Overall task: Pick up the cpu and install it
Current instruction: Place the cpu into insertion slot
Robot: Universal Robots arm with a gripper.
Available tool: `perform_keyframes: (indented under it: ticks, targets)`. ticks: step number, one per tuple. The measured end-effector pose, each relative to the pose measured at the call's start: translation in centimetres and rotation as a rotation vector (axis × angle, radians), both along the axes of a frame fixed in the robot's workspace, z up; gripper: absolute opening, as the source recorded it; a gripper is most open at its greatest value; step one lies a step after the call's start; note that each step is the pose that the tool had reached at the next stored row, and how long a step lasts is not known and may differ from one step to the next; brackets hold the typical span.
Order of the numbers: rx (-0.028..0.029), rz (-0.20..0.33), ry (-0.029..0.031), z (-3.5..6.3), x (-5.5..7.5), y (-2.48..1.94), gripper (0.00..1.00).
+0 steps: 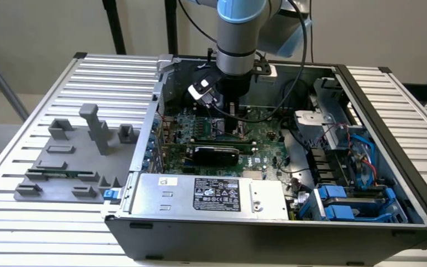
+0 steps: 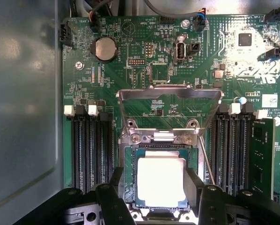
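The cpu (image 2: 161, 180), a flat square chip with a pale metal top, lies level inside the motherboard socket (image 2: 128, 161). The socket's metal load plate (image 2: 170, 93) is swung up and away from it. My gripper (image 2: 157, 185) hangs straight over the chip, open. One black finger (image 2: 195, 187) stands at one side of the chip and the other at the opposite side, neither clamping it. In the exterior view the gripper (image 1: 227, 114) reaches down into the open computer case (image 1: 273, 233), low over the green board.
Memory slots (image 2: 91, 150) run along both sides of the socket, and a thin lever (image 2: 206, 159) stands beside it. A black expansion card (image 1: 213, 151) and the power supply (image 1: 206, 194) lie nearer the case front. Grey fixture blocks (image 1: 73, 161) sit on the slatted table at the exterior view's left.
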State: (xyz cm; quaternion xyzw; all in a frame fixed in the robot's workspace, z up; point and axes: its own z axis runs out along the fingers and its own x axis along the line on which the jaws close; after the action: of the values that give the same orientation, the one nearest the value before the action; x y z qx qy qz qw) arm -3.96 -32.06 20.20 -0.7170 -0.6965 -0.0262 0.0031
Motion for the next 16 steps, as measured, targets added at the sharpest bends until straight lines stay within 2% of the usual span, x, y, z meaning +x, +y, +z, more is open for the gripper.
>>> perform_keyframes:
  ticks: [3, 14, 16]
  targets:
    - [0.0021, 0.0, -0.0002, 0.01, 0.0, 0.0, 0.62]
    - [0.0021, 0.0, 0.0, 1.0, 0.0, 0.0, 0.62]
    - [0.0022, 0.0, -0.0001, 1.13, 0.0, 0.0, 0.54]
